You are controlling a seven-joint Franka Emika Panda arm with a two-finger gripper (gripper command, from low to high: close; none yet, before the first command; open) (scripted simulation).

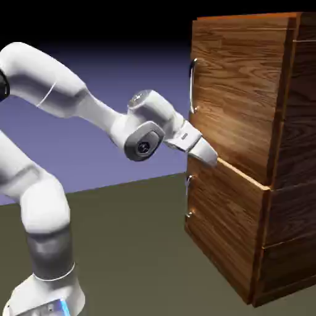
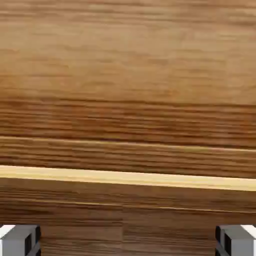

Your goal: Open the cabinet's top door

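The cabinet (image 1: 247,154) stands upright on the floor (image 1: 136,247); the top door (image 1: 237,92) is shut, its long handle (image 1: 192,86) vertical. The gripper (image 1: 207,153), spread wide and empty, points at the seam above the lower door (image 1: 225,228).

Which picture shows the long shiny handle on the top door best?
The exterior view: the long handle stands upright at the top door's left edge. The hand view shows only wood grain and the claw's fingertips, no handle.
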